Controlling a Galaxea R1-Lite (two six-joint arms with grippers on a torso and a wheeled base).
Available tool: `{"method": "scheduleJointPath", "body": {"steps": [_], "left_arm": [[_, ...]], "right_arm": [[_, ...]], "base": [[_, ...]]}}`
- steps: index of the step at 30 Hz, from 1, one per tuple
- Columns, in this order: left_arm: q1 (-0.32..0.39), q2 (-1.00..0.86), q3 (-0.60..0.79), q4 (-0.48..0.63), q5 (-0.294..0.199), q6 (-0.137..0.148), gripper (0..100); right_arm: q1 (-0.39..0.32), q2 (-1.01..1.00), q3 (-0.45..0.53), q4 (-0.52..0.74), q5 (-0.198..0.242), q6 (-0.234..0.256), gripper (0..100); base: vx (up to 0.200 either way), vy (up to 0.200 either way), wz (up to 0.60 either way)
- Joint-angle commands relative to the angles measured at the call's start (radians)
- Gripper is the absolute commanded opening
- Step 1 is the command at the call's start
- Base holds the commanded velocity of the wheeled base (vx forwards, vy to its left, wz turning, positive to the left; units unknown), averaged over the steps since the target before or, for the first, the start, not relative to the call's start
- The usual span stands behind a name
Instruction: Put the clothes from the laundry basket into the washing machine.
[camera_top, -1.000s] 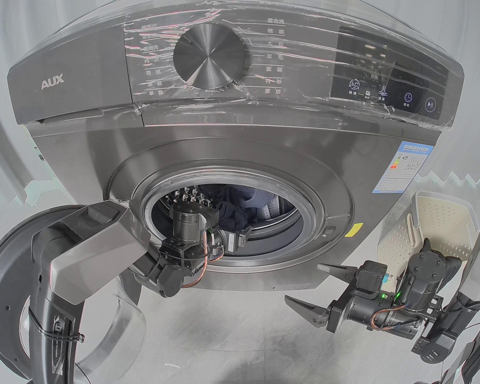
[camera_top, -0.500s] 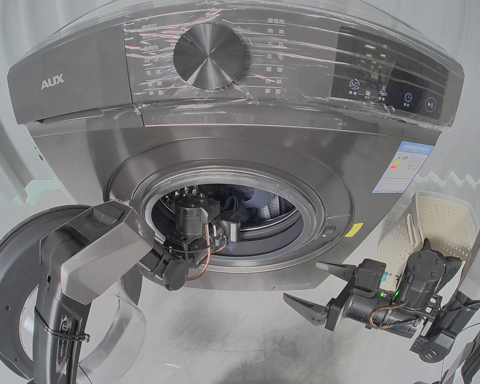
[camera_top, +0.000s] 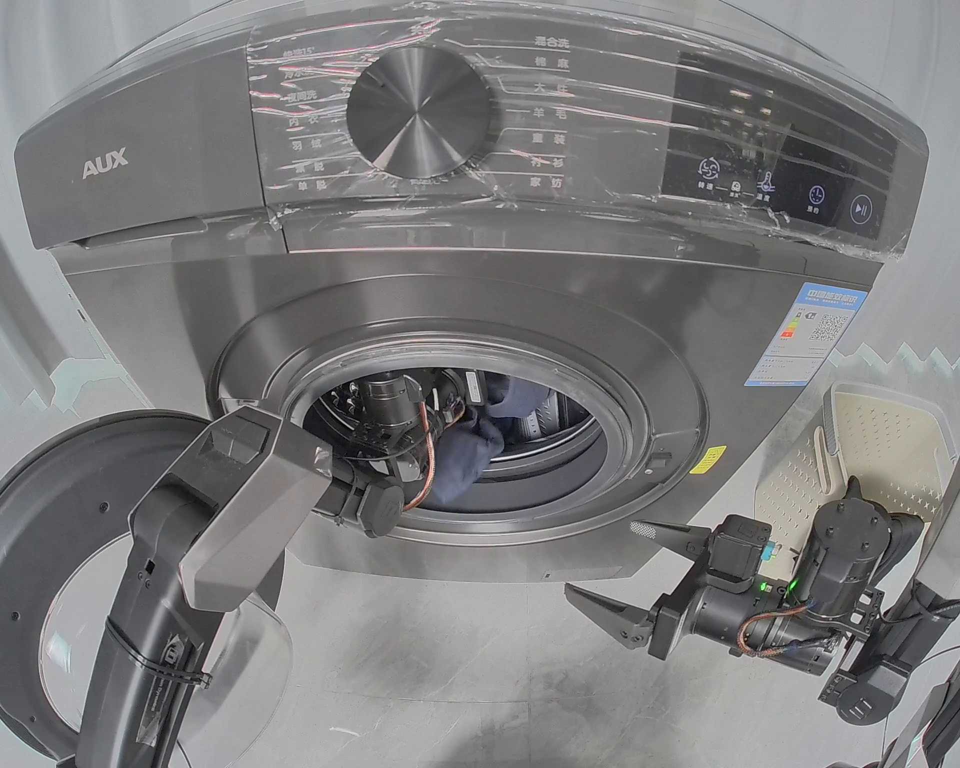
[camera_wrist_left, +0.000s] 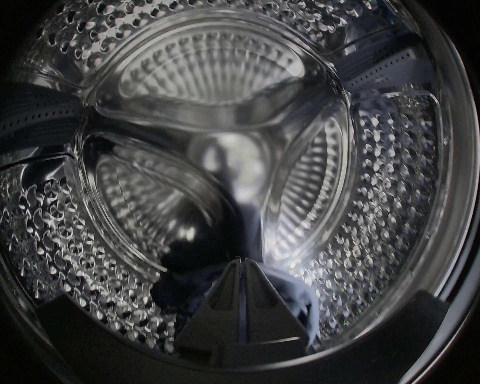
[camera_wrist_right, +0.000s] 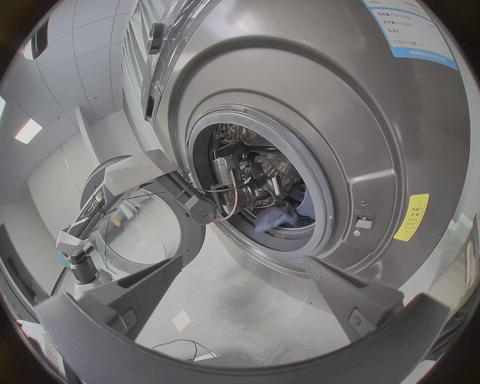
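Over the last sec the left arm has pushed from the door lip further into the washing machine (camera_top: 480, 290); its wrist, which sat at the lower edge of the opening, is now up inside the mouth, and the gripper has closed on the blue garment (camera_top: 465, 465); the left gripper (camera_wrist_left: 240, 262) points at the back of the drum (camera_wrist_left: 220, 100), fingers pressed together with blue cloth bunched on both sides of them, so it looks clamped on the garment, no release yet; that puts this item nearly delivered, w/ only the let-go and pull-out left; but in the head view part of the cloth hangs low by the front rim (camera_top: 620, 420), so a drop here could, I judge, leave a tail over the sill, and a bit more reach seems wise; right gripper (camera_top: 602, 560) hangs low in front of the machine on the right, jaws wide apart, holding nothing, well apart from the opening; just behind it the cream laundry basket (camera_top: 890, 440) stands tilted, no clothes seen in the part that shows; the door (camera_top: 60, 520) is swung open to the left, close beside the left arm's elbow, the one thing to mind on the way out.
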Motion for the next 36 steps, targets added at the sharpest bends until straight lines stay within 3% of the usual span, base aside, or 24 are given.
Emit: {"method": "scheduleJointPath", "body": {"steps": [1, 7, 12, 13, 19, 21, 25, 31, 36], "left_arm": [[0.018, 0.102, -0.148, -0.01, 0.039, -0.001, 0], [0.014, 0.106, -0.134, -0.019, 0.044, 0.002, 0], [0.005, 0.046, -0.039, -0.019, 0.042, 0.007, 0], [0.001, 0.022, -0.005, -0.018, 0.039, 0.007, 100], [-0.032, -0.153, 0.253, 0.053, -0.019, 0.016, 100], [-0.041, -0.194, 0.32, 0.091, -0.027, 0.044, 100], [-0.041, -0.19, 0.36, 0.099, -0.028, 0.088, 100], [-0.041, -0.162, 0.412, 0.099, -0.056, 0.102, 100], [-0.031, -0.119, 0.408, 0.093, -0.056, 0.134, 100]], "right_arm": [[0.001, 0.001, -0.001, -0.001, 0.0, 0.0, 100], [-0.001, 0.001, 0.0, -0.001, 0.0, 0.0, 100], [-0.001, 0.001, 0.0, -0.001, 0.0, 0.0, 100], [-0.001, 0.001, 0.0, -0.001, 0.0, 0.001, 100], [-0.001, 0.001, 0.0, -0.001, 0.0, 0.0, 100], [-0.001, 0.001, 0.0, -0.001, 0.0, 0.0, 100], [-0.001, 0.001, 0.0, -0.001, 0.0, 0.0, 100], [-0.001, 0.001, 0.0, -0.001, 0.0, 0.0, 100], [-0.001, 0.001, -0.001, -0.001, 0.0, 0.0, 100]], "base": [[0.0, 0.0, 0.0], [0.0, 0.0, 0.0], [0.0, 0.0, 0.0], [0.0, 0.0, 0.0], [0.0, 0.0, 0.0], [0.0, 0.0, 0.0], [0.0, 0.0, 0.0], [0.0, 0.0, 0.0], [0.0, 0.0, 0.0]]}}
